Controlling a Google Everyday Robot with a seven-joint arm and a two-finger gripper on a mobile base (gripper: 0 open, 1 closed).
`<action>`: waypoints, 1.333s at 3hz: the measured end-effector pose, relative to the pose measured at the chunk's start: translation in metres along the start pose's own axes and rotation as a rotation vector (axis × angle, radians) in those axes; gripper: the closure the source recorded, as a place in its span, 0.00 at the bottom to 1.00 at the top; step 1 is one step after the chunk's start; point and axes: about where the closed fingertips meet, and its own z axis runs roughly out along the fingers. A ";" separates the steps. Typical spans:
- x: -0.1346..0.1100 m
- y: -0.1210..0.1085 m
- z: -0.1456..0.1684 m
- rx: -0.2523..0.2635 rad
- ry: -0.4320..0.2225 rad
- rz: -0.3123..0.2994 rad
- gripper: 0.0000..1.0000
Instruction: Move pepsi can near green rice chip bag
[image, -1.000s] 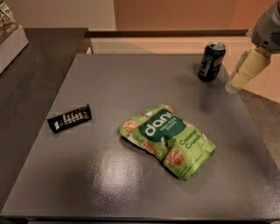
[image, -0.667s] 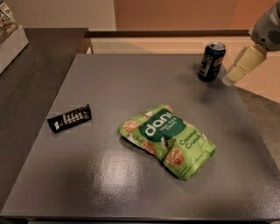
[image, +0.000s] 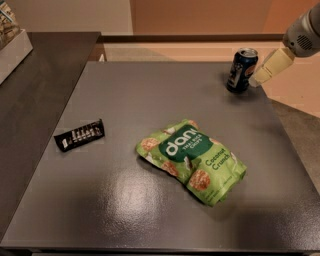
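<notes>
Edging leftward since before, our gripper (image: 261, 74) sits upper right, just beside the pepsi can (image: 240, 70); it grips nothing, though whether it is open we cannot tell

— Where is the pepsi can (image: 242, 70)?
— It stands near the far right corner of the table (image: 145, 95). It is small and dark blue, with a round red, white and blue mark. The gripper (image: 266, 67) is just beside it, on the right.
— And the green rice chip bag (image: 192, 160)?
— It lies flat near the middle, a bit toward the right edge. It is big, bright green and crinkly, with white letters, well apart from the pepsi can.
</notes>
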 end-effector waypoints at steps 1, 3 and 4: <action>-0.004 -0.013 0.027 -0.025 -0.029 0.041 0.00; -0.017 -0.010 0.074 -0.111 -0.068 0.089 0.00; -0.023 -0.001 0.081 -0.150 -0.083 0.089 0.15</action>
